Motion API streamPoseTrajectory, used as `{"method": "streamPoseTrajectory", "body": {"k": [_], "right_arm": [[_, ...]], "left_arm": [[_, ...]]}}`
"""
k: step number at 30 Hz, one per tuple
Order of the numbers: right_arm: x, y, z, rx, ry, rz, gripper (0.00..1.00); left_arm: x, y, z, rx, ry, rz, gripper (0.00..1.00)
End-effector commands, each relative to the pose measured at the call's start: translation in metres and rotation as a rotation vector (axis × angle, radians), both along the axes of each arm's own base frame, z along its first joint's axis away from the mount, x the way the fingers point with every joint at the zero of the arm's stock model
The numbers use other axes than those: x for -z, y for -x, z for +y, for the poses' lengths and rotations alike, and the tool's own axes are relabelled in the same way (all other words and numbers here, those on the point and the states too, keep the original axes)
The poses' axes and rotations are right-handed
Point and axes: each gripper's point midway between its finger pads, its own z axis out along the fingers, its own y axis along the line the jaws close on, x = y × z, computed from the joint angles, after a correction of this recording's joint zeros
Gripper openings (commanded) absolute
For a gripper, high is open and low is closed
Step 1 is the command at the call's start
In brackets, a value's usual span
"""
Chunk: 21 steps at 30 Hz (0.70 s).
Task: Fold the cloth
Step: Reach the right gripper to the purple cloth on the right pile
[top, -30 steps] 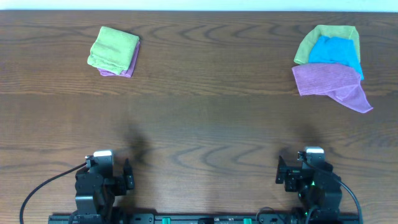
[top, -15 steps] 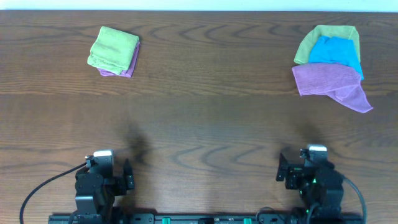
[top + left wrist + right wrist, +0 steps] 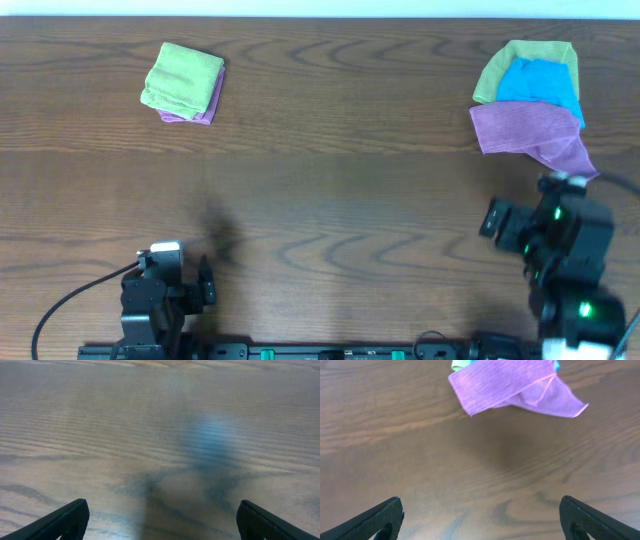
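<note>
My right pincer (image 3: pixel 480 517) gapes wide, empty, above bare desk (image 3: pixel 470 460) just short of the cloth (image 3: pixel 505 385). A blue cloth (image 3: pixel 540 80) and a lime-green cloth (image 3: pixel 490 80) overlap the cloth's far edge. My left pincer (image 3: pixel 160 517), well apart from the cloth, gapes wide too, holding nothing.

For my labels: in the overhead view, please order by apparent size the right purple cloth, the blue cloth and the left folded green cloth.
Largest: purple cloth.
Then: folded green cloth and blue cloth look nearly alike; the blue one seems partly covered, so I do not rank them.
</note>
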Motion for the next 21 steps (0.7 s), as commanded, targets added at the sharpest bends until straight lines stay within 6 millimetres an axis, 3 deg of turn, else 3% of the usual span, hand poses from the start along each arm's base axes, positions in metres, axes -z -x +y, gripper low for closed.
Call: {"method": "streamPoseTrajectory", "body": {"k": [1,5,10,15,21], "right_arm": [[-0.015,-0.019,-0.019,0.078,0.034,0.025,0.99],[-0.015,-0.052,-0.036,0.120,0.068,0.088,0.99],[0.001,-0.097,-0.053,0.147,0.066,0.117,0.99],[0.028,-0.127,-0.069,0.170,0.064,0.127,0.99],[0.047,-0.147,-0.077,0.162,0.092,0.131,0.99]], "left_arm": [[0.001,0.000,0.000,0.007,-0.007,0.001,0.95],[0.001,0.000,0.000,0.008,-0.007,0.002,0.95],[0.001,0.000,0.000,0.007,-0.007,0.001,0.95],[0.001,0.000,0.000,0.007,-0.007,0.001,0.95],[0.001,0.000,0.000,0.007,-0.007,0.001,0.95]]}}
